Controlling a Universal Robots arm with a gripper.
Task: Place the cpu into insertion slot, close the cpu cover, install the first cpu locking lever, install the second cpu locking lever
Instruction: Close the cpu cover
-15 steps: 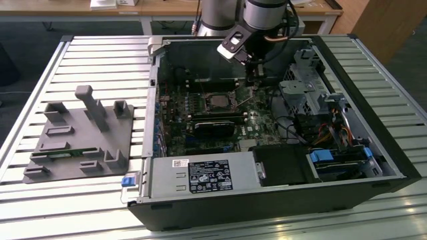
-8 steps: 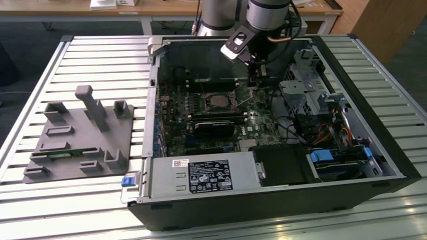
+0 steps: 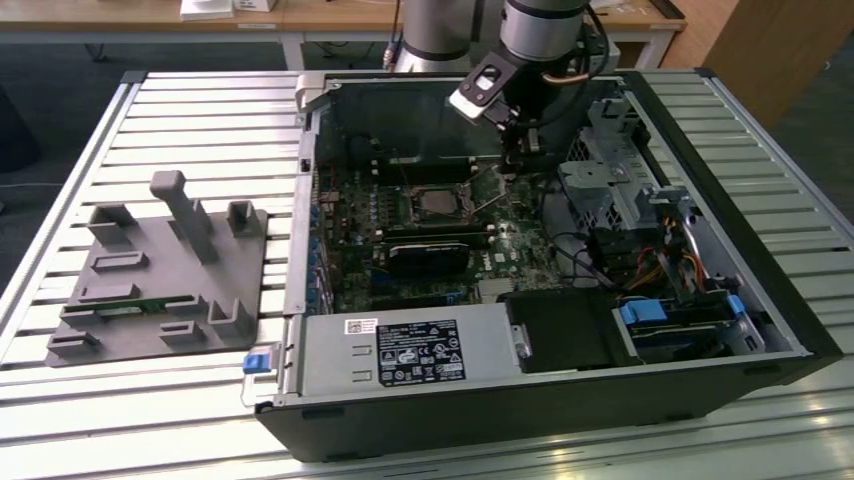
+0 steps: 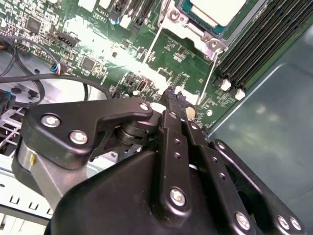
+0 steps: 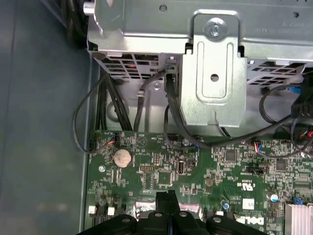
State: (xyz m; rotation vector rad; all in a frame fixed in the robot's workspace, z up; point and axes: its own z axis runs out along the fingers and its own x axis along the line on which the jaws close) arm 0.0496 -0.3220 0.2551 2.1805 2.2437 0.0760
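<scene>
Second wrist view gives us the gripper (image 4: 172, 94), jaws pressed shut and empty, with the cpu (image 4: 217, 9) seated in the insertion slot (image 4: 208, 23) just beyond them; exterior view adds the open computer case (image 3: 534, 415).

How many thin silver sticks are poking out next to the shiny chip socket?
2. In the second wrist view, one lever sits by the socket's corner; the other lever slants beside the black memory slots, nearer the gripper. More may be hidden.

High exterior, wrist cameras near motherboard (image 5: 161, 166)
</scene>
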